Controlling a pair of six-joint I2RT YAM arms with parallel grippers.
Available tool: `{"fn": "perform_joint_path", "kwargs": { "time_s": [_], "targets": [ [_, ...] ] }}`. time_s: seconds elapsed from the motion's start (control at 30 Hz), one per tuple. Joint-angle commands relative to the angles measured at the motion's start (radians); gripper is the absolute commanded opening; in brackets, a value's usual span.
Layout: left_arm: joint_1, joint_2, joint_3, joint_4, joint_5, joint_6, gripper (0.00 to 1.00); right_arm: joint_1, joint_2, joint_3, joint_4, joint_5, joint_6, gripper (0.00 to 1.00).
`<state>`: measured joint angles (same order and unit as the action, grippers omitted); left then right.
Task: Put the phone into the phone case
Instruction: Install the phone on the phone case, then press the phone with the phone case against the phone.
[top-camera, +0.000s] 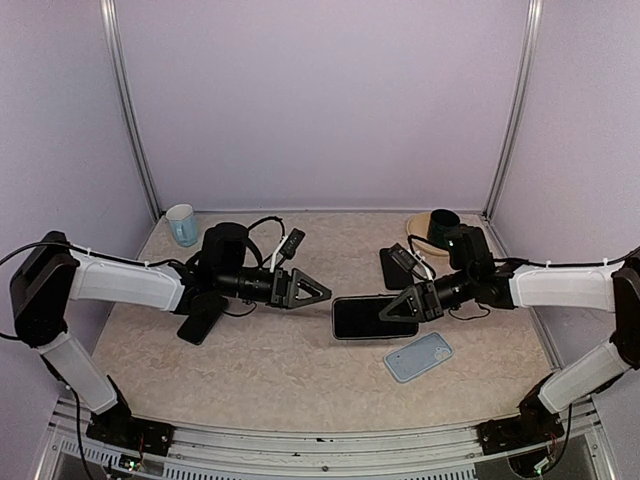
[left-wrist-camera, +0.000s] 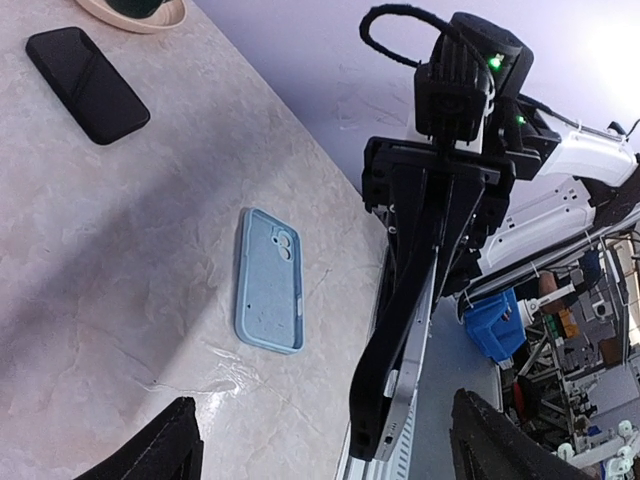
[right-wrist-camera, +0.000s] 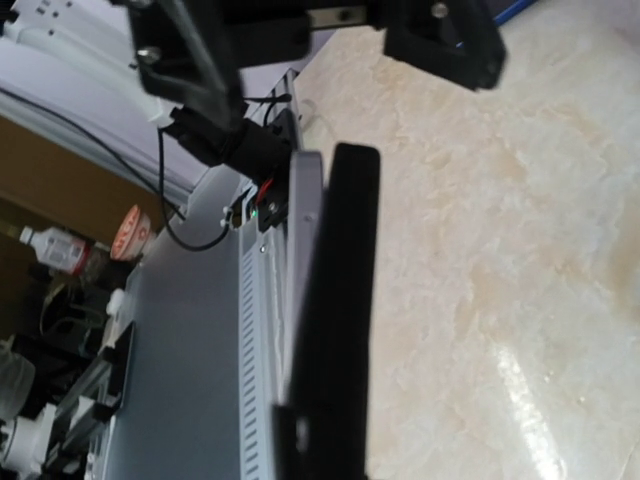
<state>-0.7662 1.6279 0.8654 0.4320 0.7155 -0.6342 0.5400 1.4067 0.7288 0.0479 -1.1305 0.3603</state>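
A pale mug (top-camera: 182, 224) stands at the back left of the bench (top-camera: 290, 375), and I cannot tell what it holds. At the back right, a shallow tan dish (top-camera: 416, 224) carries one dark round cup (top-camera: 443, 219). The blue phone case (top-camera: 418, 357) lies flat near the front right with its camera cut-out showing. The phone (top-camera: 358, 318) is not in it but just beyond it toward the middle, grasped at one end by the right gripper (top-camera: 395, 308). The left gripper (top-camera: 322, 292) is released, its fingers spread wide and pointing at the phone's free end without touching it. The top view shows the phone's broad dark face. Both wrist views catch it edge-on as a thin strip, and the left wrist view shows the right gripper's fingers clamped on it. Only the top view takes in the mug. In all there is one case, one mug, one dish with one cup, and three dark slabs: the held phone, one (top-camera: 395, 268) near the dish and one (top-camera: 203, 322) under the left arm.
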Motion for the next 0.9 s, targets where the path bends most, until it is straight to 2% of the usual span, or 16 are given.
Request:
{"fn": "perform_joint_path", "kwargs": {
  "time_s": [0.0,0.2,0.43,0.63,0.87],
  "targets": [
    [-0.014,0.027,0.054,-0.048,0.063,0.086,0.83,-0.005,-0.044,0.049,-0.039,-0.064,-0.08,0.0],
    [-0.047,0.056,0.085,-0.036,0.101,0.087,0.83,-0.002,-0.055,0.047,-0.031,-0.077,-0.081,0.0],
    [-0.058,0.09,0.091,0.027,0.152,0.044,0.69,0.006,-0.079,0.046,-0.037,-0.08,-0.095,0.0],
    [-0.071,0.111,0.103,0.046,0.166,0.031,0.49,0.011,-0.071,0.044,-0.043,-0.07,-0.102,0.0],
    [-0.082,0.125,0.112,0.073,0.176,0.011,0.12,0.02,-0.06,0.044,-0.042,-0.056,-0.113,0.0]
  ]
}}
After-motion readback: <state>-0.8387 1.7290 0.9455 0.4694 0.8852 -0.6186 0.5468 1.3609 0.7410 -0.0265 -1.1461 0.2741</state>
